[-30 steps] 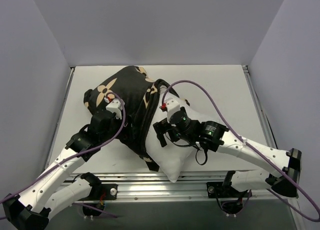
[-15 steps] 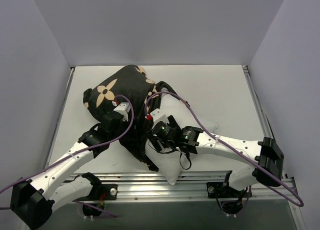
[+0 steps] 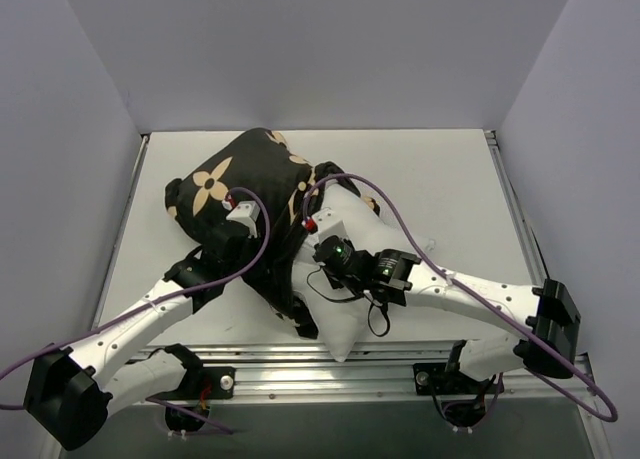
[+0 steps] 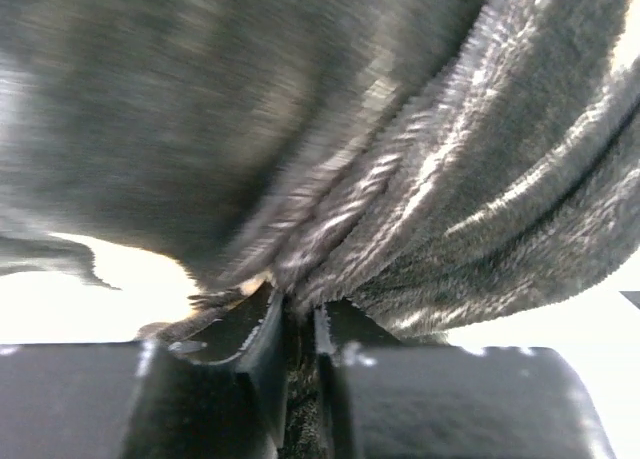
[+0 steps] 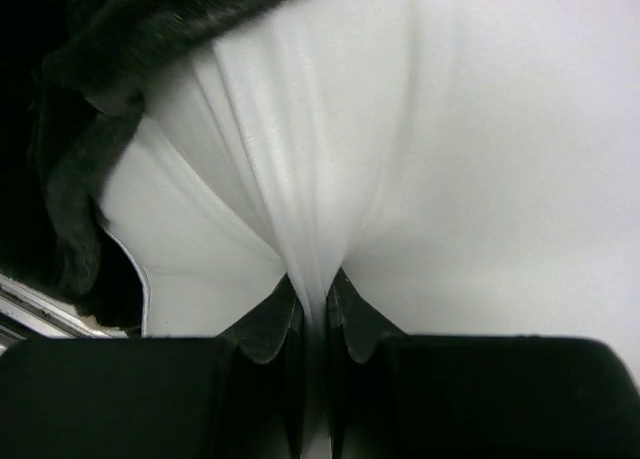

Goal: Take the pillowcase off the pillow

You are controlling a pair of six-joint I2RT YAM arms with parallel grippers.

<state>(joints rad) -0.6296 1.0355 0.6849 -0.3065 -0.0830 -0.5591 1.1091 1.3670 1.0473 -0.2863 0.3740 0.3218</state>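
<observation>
Left gripper [image 4: 300, 314]: pinched on a pillowcase [image 3: 235, 174] fold.
Right gripper [image 5: 314, 299]: clamped on a pleat of the pillow [image 3: 345, 329].
Change: both were wide open a moment ago.
Pillowcase: covers the pillow's far-left end, on the table [image 3: 450, 179].
Meaning: opposing grips set; pulling apart can likely begin.

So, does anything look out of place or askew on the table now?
Nothing is spilled or damaged. The pillow lies diagonally on the table, and its near corner pokes over the metal rail at the front edge. The pillowcase is crumpled and covers it only partly.
</observation>
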